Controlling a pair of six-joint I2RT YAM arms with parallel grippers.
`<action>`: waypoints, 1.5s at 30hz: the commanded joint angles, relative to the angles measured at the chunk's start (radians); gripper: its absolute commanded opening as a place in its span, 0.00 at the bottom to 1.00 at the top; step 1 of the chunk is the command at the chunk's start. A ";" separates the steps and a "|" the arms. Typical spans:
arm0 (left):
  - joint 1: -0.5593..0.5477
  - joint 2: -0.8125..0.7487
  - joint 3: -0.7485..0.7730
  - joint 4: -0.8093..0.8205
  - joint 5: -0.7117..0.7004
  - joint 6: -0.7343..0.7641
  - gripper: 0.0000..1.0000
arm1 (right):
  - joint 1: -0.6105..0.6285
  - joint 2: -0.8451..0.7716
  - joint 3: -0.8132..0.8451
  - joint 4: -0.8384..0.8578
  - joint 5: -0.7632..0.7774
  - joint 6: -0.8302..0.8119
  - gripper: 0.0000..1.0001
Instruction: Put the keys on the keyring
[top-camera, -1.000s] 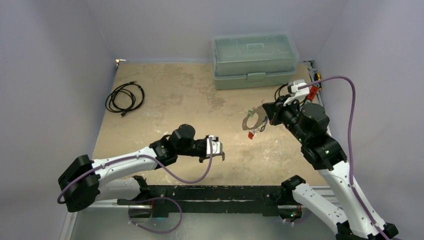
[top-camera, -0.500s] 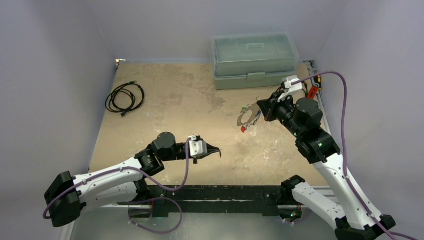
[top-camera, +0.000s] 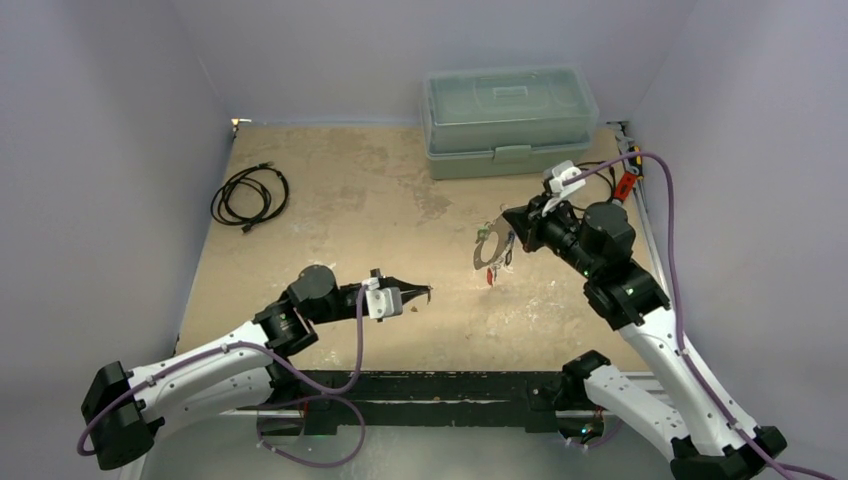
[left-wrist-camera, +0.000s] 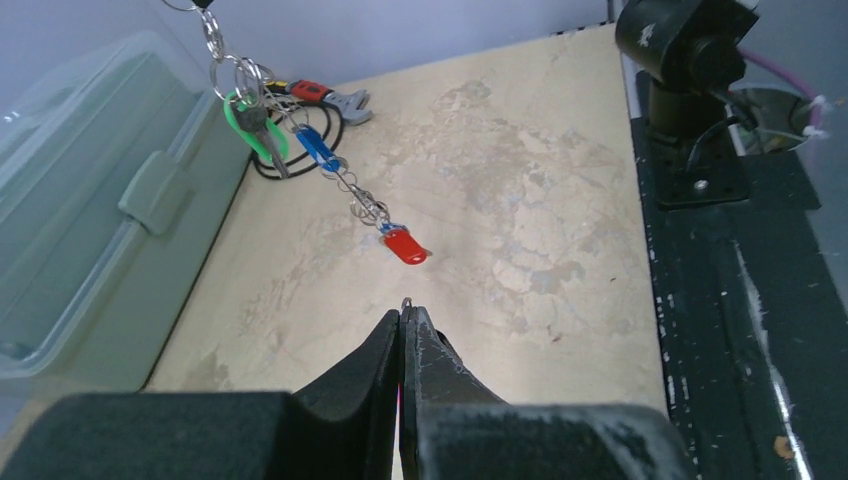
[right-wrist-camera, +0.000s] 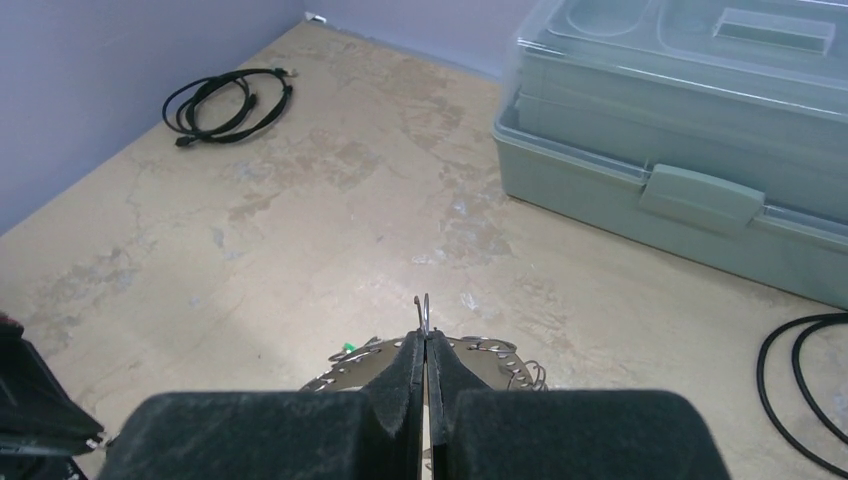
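My left gripper (top-camera: 424, 292) sits low in the middle of the top view, its two fingers pressed together. In my left wrist view only a small wire loop (left-wrist-camera: 406, 302) shows at the tips, and I cannot tell what it belongs to, though I judge a key is hidden between the pads. My right gripper (top-camera: 512, 224) is right of centre, closed on the keyring (top-camera: 476, 252), which hangs above the table (top-camera: 350, 220) and is not lying on it. In my right wrist view a thin end of wire stands up just over my shut tips. Several keys are already hanging from it in a chain. In the upper left of the left wrist view I see a green key (left-wrist-camera: 250, 125), below it a blue key (left-wrist-camera: 318, 148), and lowest a red key (left-wrist-camera: 404, 245). The risks are these, in my opinion. The loop is held only by the very tips, so it may slip or turn when it touches the hoop. The chain is free to swing and may get in the way of my left fingers. The hoop itself is thin and may rotate in my right jaws — then its opening, which I cannot see now, would be harder to find.
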 joint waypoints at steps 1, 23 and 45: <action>0.029 -0.020 0.053 -0.044 -0.032 0.109 0.00 | 0.019 0.003 -0.004 0.082 -0.077 -0.032 0.00; 0.042 -0.044 0.097 -0.126 -0.048 0.275 0.00 | 0.386 0.098 -0.121 0.207 0.082 -0.044 0.00; 0.059 -0.020 0.170 -0.262 0.108 0.332 0.00 | 0.515 0.113 -0.132 0.201 0.046 -0.236 0.00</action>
